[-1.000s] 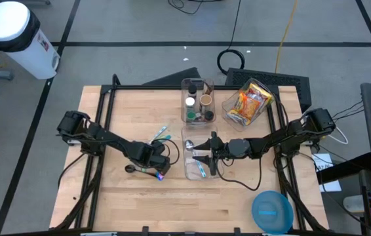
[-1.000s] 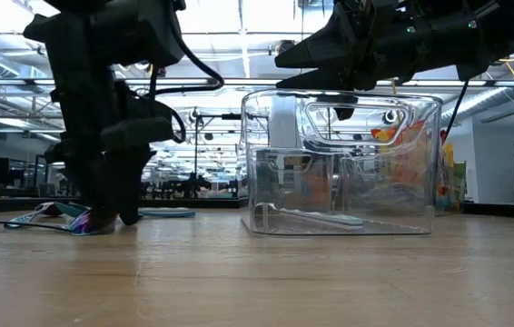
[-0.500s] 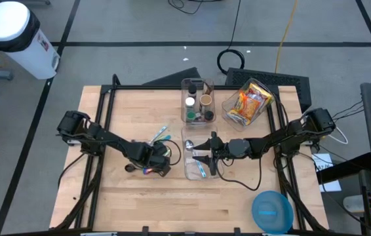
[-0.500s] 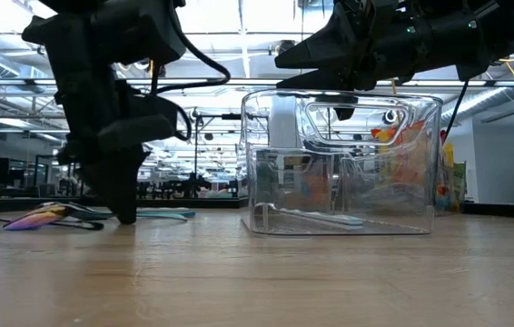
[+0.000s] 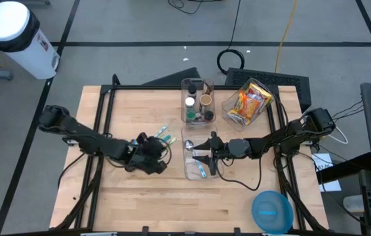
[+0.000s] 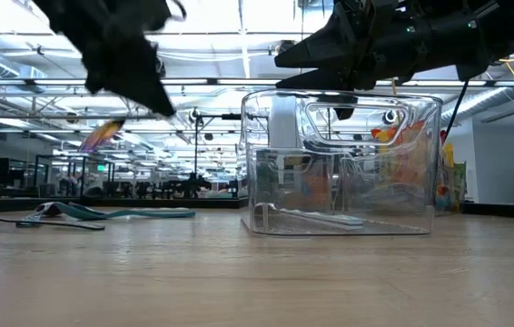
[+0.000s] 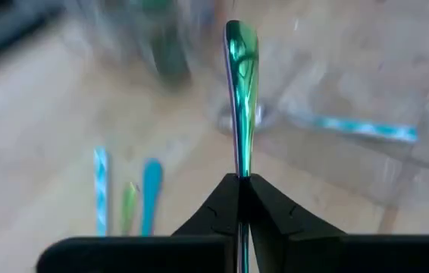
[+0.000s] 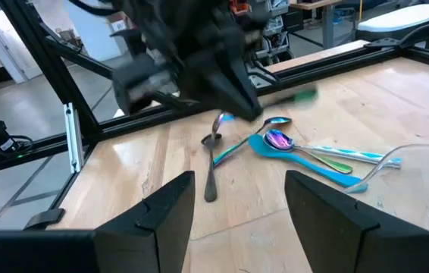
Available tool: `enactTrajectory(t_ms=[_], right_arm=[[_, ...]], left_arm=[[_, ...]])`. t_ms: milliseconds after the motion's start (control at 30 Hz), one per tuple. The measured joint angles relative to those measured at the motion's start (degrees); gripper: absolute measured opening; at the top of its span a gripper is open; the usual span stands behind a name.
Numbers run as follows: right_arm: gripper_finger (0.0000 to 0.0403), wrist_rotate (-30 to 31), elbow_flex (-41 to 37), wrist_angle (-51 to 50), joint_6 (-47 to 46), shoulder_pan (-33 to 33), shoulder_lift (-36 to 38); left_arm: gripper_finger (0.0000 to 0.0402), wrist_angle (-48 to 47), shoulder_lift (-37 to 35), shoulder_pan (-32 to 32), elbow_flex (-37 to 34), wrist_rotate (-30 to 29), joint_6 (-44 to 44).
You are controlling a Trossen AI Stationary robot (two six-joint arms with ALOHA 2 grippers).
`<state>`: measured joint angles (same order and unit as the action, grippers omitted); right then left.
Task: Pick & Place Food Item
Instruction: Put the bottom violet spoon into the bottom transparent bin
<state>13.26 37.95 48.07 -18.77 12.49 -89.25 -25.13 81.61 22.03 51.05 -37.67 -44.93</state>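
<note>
Wooden table (image 5: pixel 172 196); left hand (image 7: pixel 242 179) clamps iridescent spoon (image 7: pixel 241 91); right hand (image 5: pixel 198 155) spread; no legible labels.

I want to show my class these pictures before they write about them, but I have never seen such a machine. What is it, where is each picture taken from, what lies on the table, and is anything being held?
It is a robot with two dark arms at a wooden table. One picture looks straight down, one looks level across the tabletop, and two come from cameras on the wrists. The left hand is shut on an iridescent spoon, lifted off the table. The right hand is open over a clear bin. More utensils lie on the wood beside that bin. Farther back stand a second clear bin with small jars and a clear container of orange snack packets. A blue bowl sits near the table's front edge.
</note>
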Motion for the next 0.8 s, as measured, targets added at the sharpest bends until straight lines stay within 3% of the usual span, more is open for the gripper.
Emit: enactTrajectory(t_ms=[100,267,500,800], right_arm=[[0.0196,0.04,0.0,2.45,1.08,-0.11,0.0],[0.0196,0.17,0.0,9.33,6.62,-1.2,0.0],[0.0196,7.18,0.02,14.67,15.14,-1.99,0.0],[0.0219,4.36,0.02,17.0,17.98,-1.88,0.0]], left_arm=[[0.0008,3.03,-2.94,1.74,0.0,-6.15,5.2],[0.0014,17.48,-3.47,2.36,0.07,-15.08,23.94],[0.0004,35.07,3.16,1.24,0.11,-14.96,42.0],[0.0006,42.52,7.84,1.1,0.13,-11.74,47.42]])
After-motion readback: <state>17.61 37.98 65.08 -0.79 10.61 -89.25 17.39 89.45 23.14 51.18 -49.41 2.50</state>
